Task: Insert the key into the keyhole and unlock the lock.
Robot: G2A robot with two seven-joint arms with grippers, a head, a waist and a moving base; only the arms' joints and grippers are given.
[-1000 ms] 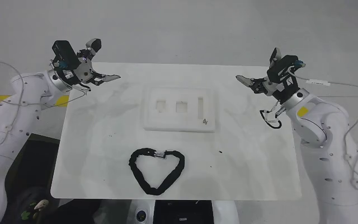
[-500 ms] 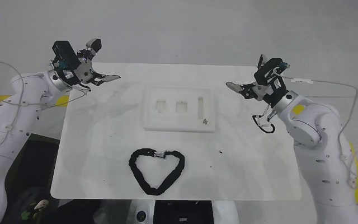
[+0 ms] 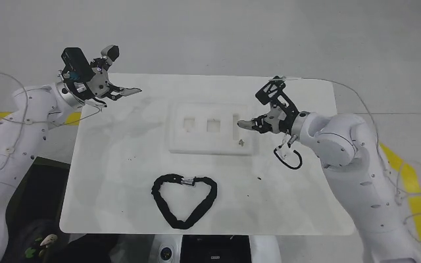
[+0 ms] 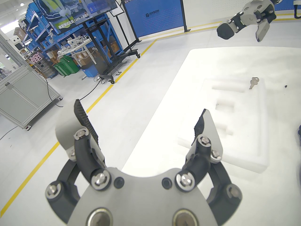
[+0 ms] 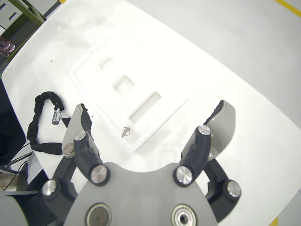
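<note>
Key (image 4: 253, 82) lying flat on the foam tray (image 3: 181, 143), near one corner, just beside the slot-shaped recess (image 5: 145, 106) and not in it; long axis askew to the tray's edges, blade end too small to tell. Chain lock (image 3: 159, 197) looped on the bench (image 3: 296, 197) on the robot's side of the tray, metal cylinder (image 5: 56, 116) toward the tray. Right hand (image 5: 150, 104) open above the tray's key-side edge; left hand (image 4: 140, 105) open, well apart from the tray.
</note>
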